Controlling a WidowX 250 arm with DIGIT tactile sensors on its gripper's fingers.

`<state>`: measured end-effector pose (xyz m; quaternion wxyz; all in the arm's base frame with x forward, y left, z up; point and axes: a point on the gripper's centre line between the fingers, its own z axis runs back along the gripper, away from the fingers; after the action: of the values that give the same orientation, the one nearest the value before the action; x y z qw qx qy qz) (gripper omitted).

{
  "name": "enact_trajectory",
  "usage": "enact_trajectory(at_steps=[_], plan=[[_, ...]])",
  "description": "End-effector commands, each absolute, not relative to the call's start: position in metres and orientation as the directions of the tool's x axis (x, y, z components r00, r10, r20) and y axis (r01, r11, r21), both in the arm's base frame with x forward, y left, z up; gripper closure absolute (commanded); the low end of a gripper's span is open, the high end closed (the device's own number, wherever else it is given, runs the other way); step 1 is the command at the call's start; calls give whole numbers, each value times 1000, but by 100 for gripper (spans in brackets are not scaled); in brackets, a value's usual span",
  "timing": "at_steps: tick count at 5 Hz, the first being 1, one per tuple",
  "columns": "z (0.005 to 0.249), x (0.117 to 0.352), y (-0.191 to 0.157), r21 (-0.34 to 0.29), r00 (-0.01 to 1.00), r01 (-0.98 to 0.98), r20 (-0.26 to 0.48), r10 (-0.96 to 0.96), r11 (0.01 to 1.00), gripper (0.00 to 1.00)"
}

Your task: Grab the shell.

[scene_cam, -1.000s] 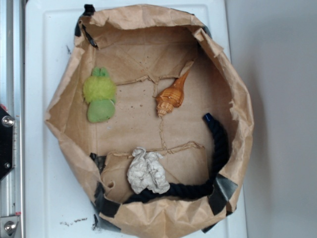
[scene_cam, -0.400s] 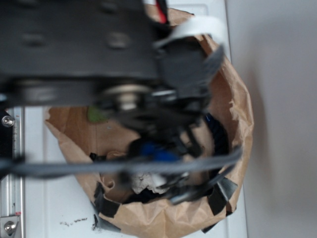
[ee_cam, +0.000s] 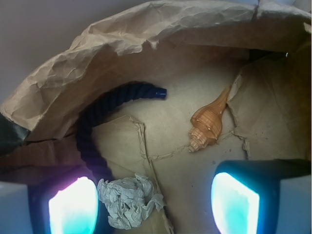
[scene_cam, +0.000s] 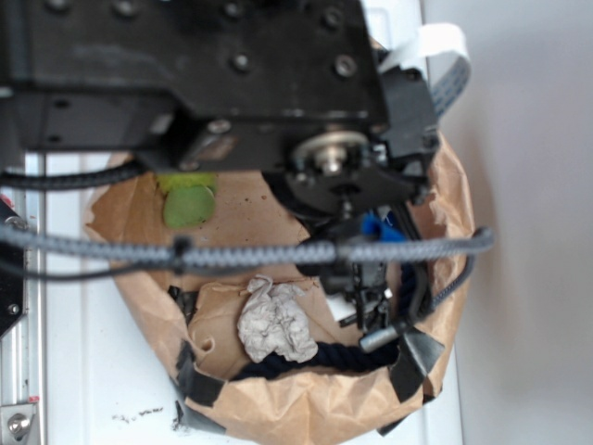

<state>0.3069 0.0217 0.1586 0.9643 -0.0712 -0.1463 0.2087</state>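
Note:
The orange-brown spiral shell (ee_cam: 207, 124) lies on the brown paper floor in the wrist view, its thin tail pointing up and right. It sits above and between the two glowing fingers, closer to the right fingertip (ee_cam: 235, 202). My gripper (ee_cam: 153, 204) is open and empty, hovering above the floor. In the exterior view the arm hides the shell, and the gripper (scene_cam: 369, 301) hangs over the right side of the bag.
A crumpled whitish paper lump (ee_cam: 129, 200) (scene_cam: 276, 320) lies by the left finger. A black rope (ee_cam: 105, 112) (scene_cam: 315, 357) curves along the bag wall. A lime-green soft toy (scene_cam: 188, 204) peeks out at left. The crumpled brown bag wall (scene_cam: 306, 413) rings everything.
The arm has swung in over the bag from the left and top and now covers the shell in the exterior view. The gripper has come down over the bag's right side.

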Motion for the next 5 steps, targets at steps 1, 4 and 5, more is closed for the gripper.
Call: enact_trajectory(at_steps=[1,4,5], plan=[[188,313,32,-223,837,-381,328,437,897,0],[103,338,30,-126,818,-393,405,409,911,0],[91,342,28,-134,805,-401,422,418,906,0]])
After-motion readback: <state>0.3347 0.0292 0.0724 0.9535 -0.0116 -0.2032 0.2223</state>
